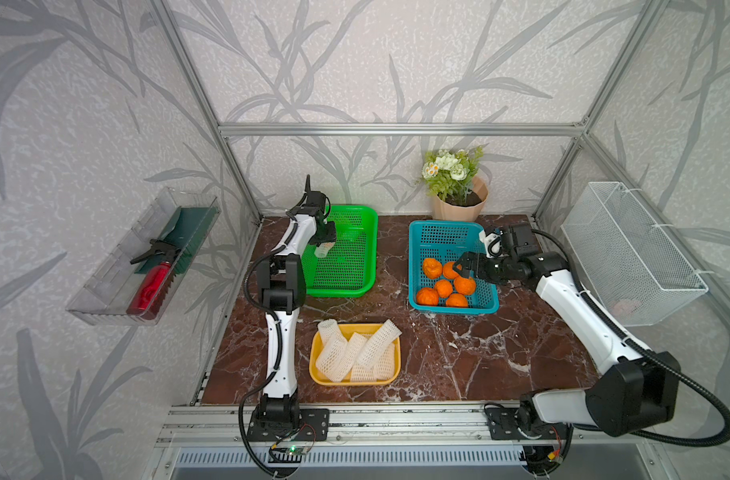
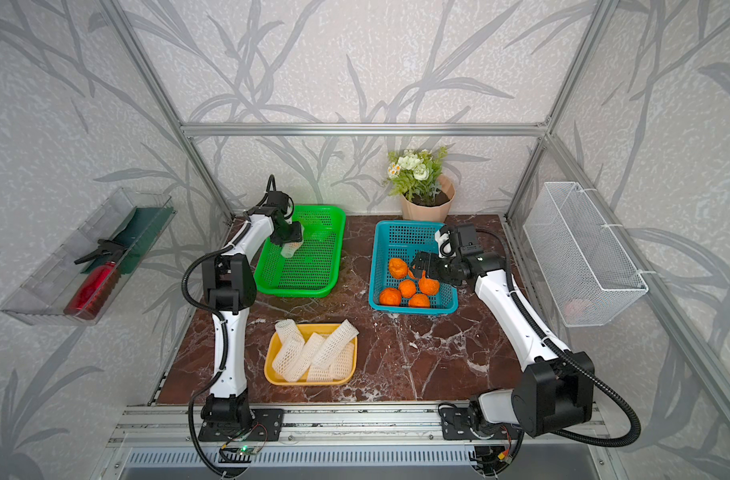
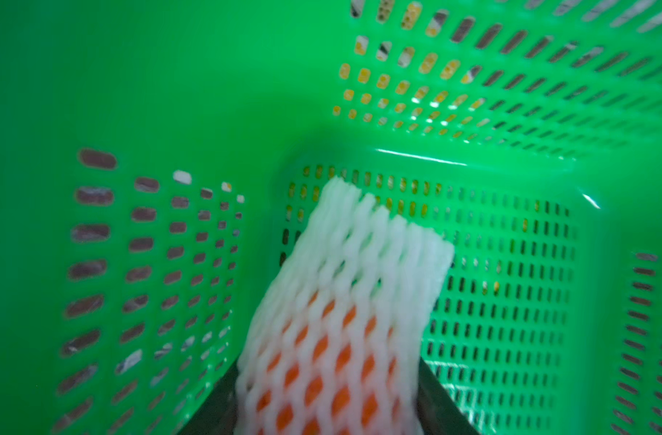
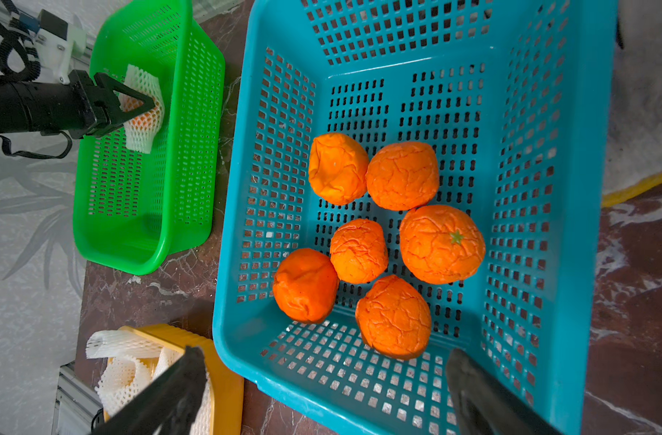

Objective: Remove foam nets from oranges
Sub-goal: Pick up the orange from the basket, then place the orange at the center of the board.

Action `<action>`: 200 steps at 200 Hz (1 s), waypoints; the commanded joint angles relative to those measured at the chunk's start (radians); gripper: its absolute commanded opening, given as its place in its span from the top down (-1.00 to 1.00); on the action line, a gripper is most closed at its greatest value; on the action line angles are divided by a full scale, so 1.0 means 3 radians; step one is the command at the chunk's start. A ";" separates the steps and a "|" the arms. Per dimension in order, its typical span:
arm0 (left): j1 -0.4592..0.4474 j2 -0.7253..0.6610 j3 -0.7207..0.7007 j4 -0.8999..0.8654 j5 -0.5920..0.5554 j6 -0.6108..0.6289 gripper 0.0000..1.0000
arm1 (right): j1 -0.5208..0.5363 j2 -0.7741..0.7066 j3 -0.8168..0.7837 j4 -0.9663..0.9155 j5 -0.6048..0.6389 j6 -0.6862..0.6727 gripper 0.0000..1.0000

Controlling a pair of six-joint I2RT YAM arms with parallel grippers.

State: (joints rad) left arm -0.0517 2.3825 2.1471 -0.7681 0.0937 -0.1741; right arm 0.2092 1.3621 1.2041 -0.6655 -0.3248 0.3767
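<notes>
Netted orange is inside the green basket, upper centre-left in both top views. Can't tell if it rests on the basket floor or hangs just above it.

Net long axis, left wrist view: runs from bottom centre up and a bit right, straight out from the hand. The fruit fills the lower part. The upper end is empty, flattened and pokes free past the fingers.

Left gripper is clamped on the netted orange at the fruit end, one finger on each side at the bottom edge of the wrist view. The right wrist view, upper left, agrees: a dark finger crosses the net's bulge and white ends stick out above and below.

Right gripper has its jaws wide apart and holds nothing. It hovers over the blue basket, right of centre, above six bare oranges. It is well apart from the netted one, with table between the baskets.

Key relation: the free net end points away from the left hand. The left hand is on the fruit, so the empty right one is the hand free to pull. Likely either the right crosses to the green basket or the left carries the fruit toward the middle.

Loose nets are piled in the yellow tray, bottom centre. Task looks nearly done, with this one left.
</notes>
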 commanded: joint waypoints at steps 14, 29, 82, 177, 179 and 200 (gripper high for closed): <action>-0.0134 -0.0819 -0.0586 0.0271 0.0173 0.0179 0.13 | -0.0012 -0.0196 -0.0110 -0.0070 -0.0178 -0.0047 -0.97; -0.0234 -0.1153 -0.0942 0.0409 0.0156 0.0228 0.13 | -0.0012 -0.0268 -0.0169 -0.0070 -0.0239 -0.0012 -0.97; -0.0968 -0.2242 -0.2033 0.0662 0.0016 0.0389 0.12 | -0.0012 -0.0672 -0.0496 -0.0158 -0.0473 0.0189 -0.97; -0.2556 -0.3107 -0.3196 0.1206 -0.0228 -0.0670 0.10 | -0.0007 -0.1758 -0.1524 -0.0077 -0.1042 0.0781 -0.97; -0.2584 -0.3101 -0.3215 0.1244 -0.0227 -0.0692 0.10 | -0.0007 -0.1773 -0.1544 -0.0066 -0.1057 0.0796 -0.97; -0.2834 -0.2961 -0.3372 0.1673 -0.0107 -0.0913 0.10 | -0.0007 -0.1878 -0.1753 0.0098 -0.1200 0.0980 -0.97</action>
State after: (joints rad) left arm -0.8387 1.4662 1.1790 -0.4328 0.0486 -0.3363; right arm 0.2092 0.8295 0.7372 -0.6930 -0.6083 0.5861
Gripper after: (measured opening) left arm 0.500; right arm 0.987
